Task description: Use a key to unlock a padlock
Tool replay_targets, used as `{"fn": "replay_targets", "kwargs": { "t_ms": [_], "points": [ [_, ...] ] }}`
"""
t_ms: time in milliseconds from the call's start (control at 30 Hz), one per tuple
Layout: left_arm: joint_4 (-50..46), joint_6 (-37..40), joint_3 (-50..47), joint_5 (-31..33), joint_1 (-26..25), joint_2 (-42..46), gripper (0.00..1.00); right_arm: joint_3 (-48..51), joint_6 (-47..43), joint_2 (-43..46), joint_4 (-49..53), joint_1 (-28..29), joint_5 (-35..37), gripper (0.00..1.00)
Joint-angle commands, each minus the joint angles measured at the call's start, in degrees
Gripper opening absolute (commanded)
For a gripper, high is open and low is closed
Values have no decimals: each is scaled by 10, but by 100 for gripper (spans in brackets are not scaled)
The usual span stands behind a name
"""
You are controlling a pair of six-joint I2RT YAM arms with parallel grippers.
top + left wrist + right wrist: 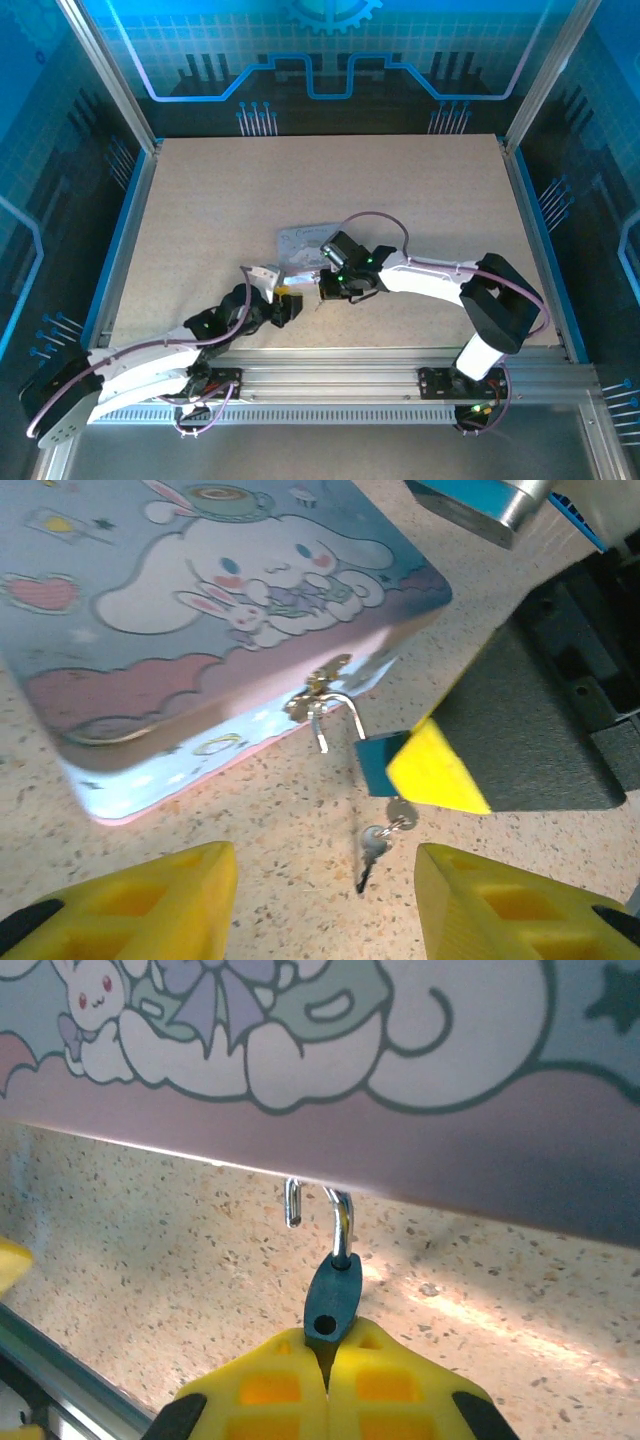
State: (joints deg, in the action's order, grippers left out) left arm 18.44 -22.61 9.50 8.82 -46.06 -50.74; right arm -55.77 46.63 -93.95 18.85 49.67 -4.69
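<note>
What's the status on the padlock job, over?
Right fingers shut on padlock. Left fingers open, empty, key just ahead, hanging below padlock. Shackle open, hooked in tin hasp. Nothing in the way.

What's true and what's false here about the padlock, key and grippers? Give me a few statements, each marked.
1. The right gripper is shut on the padlock. True.
2. The left gripper holds the key. False: its jaws stand open and empty, and the key dangles below the padlock.
3. One end of the shackle is free of the padlock's body. True.
4. The padlock lies apart from the tin. False: its shackle hooks through the tin's hasp.
</note>
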Motion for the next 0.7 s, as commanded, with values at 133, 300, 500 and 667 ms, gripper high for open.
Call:
{"fn": "replay_targets", "kwargs": {
  "t_ms": [133, 300, 500, 667],
  "points": [
    [-89, -33, 11, -29, 31, 27, 50, 30, -58, 31, 0, -26, -15, 0],
    [-96, -36, 24, -51, 49, 6, 49, 50, -66, 51, -11, -49, -24, 0],
    [-90, -37, 30, -62, 61, -12, 49, 75, -71, 74, -21, -73, -38, 0],
    [-88, -44, 34, -71, 66, -29, 47, 79, -66, 79, -28, -78, -40, 0]
  ]
}}
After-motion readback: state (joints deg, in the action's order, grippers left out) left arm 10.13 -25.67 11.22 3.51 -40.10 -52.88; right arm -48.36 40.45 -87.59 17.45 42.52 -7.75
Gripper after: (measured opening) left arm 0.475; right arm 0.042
